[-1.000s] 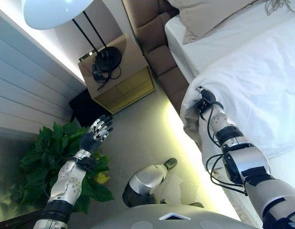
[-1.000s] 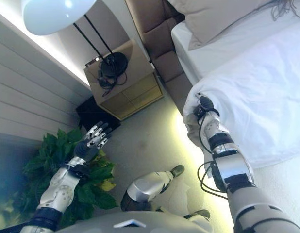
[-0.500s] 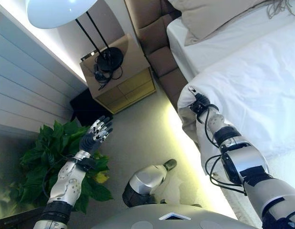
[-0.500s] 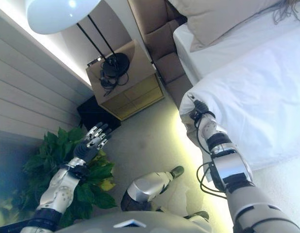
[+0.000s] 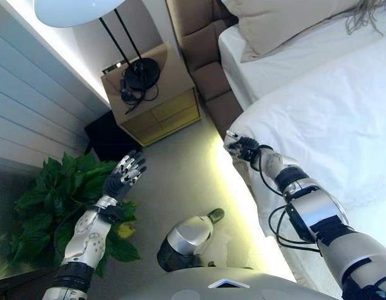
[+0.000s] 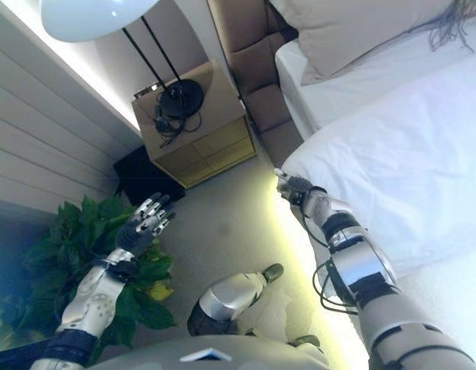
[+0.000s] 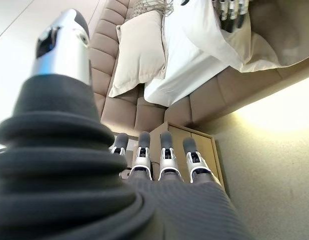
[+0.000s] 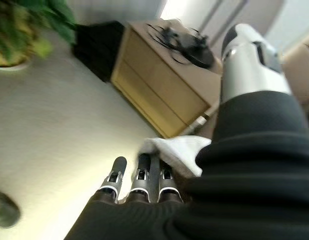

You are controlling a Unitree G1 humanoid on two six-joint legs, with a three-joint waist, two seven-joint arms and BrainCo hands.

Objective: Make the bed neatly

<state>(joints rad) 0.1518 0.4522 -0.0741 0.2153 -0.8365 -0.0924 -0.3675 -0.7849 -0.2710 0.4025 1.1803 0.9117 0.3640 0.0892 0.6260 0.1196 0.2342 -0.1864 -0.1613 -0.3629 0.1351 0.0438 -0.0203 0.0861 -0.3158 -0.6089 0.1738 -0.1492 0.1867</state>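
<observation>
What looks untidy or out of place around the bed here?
The white duvet is pulled back, leaving bare sheet below the pillow, and its corner droops over the bed's side at the right hand. The left hand is idle, open.

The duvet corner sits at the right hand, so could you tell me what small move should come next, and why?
Probably draw the right hand back away from the bed: the duvet corner at its fingers hangs off the bed's side, but the open fingers no longer hold it.
</observation>
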